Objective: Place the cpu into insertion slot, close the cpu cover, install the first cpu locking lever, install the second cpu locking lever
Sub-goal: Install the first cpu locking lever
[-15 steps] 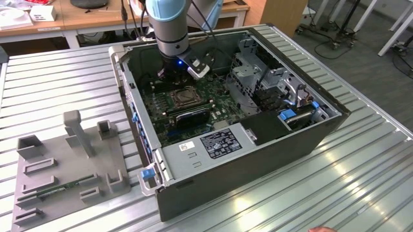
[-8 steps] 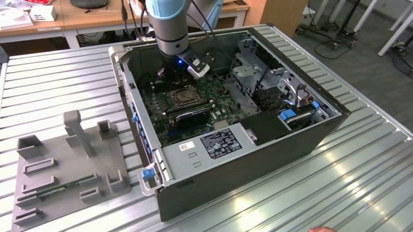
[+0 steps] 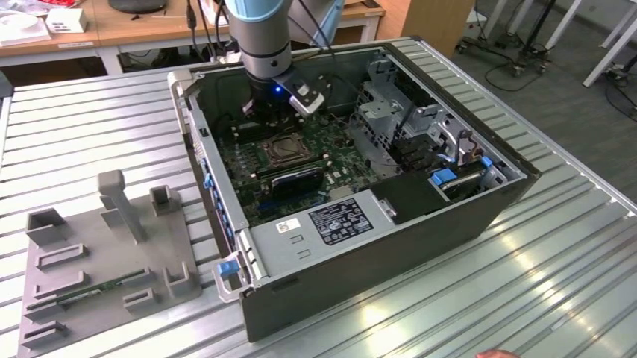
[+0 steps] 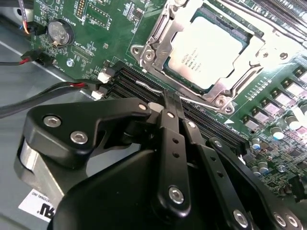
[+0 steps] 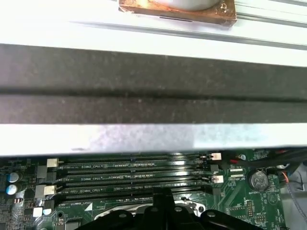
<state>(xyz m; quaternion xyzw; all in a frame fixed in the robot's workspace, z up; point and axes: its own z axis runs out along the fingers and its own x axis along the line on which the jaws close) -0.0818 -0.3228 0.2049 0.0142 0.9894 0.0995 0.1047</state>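
Note:
The cpu (image 4: 211, 50), a silver-grey square, lies in the insertion slot (image 3: 283, 149) on the green board inside the open computer case. The cpu cover (image 4: 158, 45), a silver metal frame, lies flat around it. A thin wire locking lever (image 4: 204, 102) runs along the socket's edge beside the memory slots. My gripper (image 4: 171, 98) is shut, its black fingertips pressed together right at that lever, just off the socket's corner. In the exterior view the gripper (image 3: 261, 112) hangs inside the case behind the socket. The first wrist view has the gripper (image 5: 163, 199) over the socket's edge.
Long black memory slots (image 5: 134, 177) lie between the socket and the case wall (image 5: 153, 96). A coin battery (image 4: 60, 32) and red-black cables (image 4: 48, 88) sit nearby. The power supply (image 3: 329, 220) and drive cage (image 3: 398, 112) take up the near and right parts of the case. A grey fixture tray (image 3: 110, 253) stands at the exterior view's left.

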